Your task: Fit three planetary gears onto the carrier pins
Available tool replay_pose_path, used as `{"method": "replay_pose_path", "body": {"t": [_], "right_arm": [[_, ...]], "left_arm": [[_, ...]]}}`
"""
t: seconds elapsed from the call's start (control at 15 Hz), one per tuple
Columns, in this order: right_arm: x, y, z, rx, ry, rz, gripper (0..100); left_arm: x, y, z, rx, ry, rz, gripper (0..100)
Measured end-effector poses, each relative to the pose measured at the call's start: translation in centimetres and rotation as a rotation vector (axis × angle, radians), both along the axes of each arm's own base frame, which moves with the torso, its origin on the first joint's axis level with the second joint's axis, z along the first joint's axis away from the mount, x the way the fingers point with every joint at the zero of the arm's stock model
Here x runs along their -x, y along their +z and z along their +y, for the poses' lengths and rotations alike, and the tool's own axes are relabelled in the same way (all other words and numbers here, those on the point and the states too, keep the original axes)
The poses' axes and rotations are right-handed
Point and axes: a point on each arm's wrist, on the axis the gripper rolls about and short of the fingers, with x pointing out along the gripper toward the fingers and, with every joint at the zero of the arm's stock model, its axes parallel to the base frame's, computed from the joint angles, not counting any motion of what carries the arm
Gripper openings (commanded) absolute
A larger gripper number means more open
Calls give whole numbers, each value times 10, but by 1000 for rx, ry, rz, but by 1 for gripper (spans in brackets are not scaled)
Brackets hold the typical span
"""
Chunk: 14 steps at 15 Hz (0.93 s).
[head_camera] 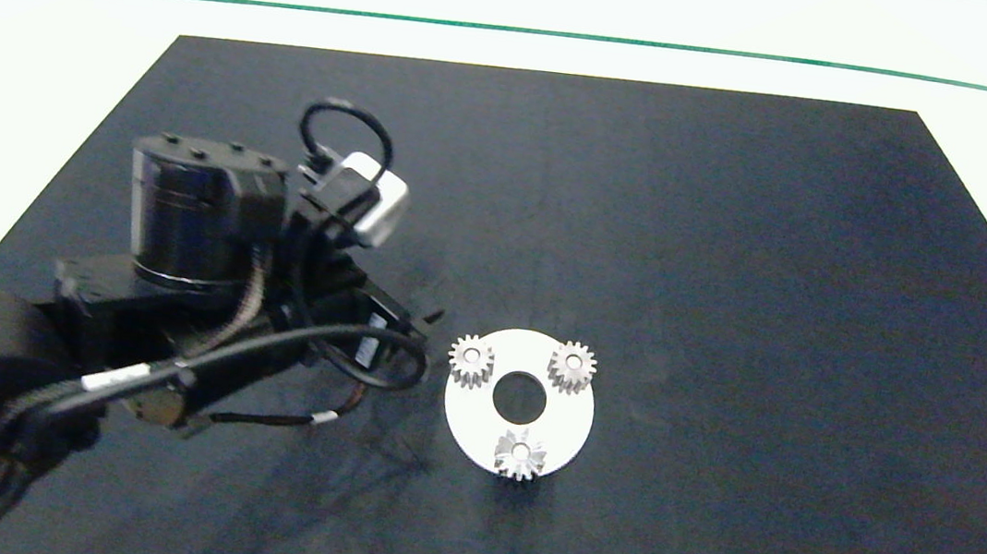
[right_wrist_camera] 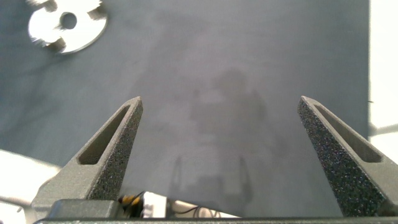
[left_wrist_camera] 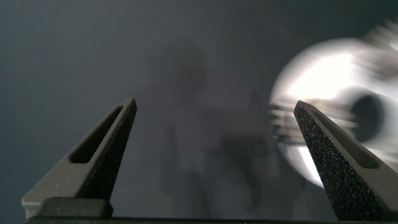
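We see all three planetary gears (head_camera: 472, 360) seated on the white carrier disc (head_camera: 571, 416); our left gripper (left_wrist_camera: 214, 134) beside it and right gripper (right_wrist_camera: 217, 130) are spread, empty.

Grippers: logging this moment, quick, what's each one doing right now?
Left gripper: open, empty, beside the flat white round disc.
Right gripper: open, empty, over the dark mat, away from the disc.

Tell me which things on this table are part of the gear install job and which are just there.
Part of the job:
planetary gears, all three on the white disc
left gripper, open, beside the disc

Just there:
black mat
green line on the table beyond the mat
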Motion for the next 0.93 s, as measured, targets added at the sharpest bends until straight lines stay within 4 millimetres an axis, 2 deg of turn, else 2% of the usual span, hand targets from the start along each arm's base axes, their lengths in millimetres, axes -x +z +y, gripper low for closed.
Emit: {"method": "replay_pose_path", "body": {"t": [0.2, 0.4, 0.67, 0.93], "right_arm": [[8, 7, 6, -6, -145, -36, 100], [22, 4, 14, -14, -223, -89, 100], [49, -18, 22, -24, -176, -148, 100], [49, -48, 21, -26, -136, -131, 100]], "left_arm": [[24, 40, 59, 37, 179, -78, 100], [72, 64, 107, 92, 318, -163, 100], [152, 56, 147, 147, 441, -276, 100], [234, 22, 167, 164, 514, -297, 100]]}}
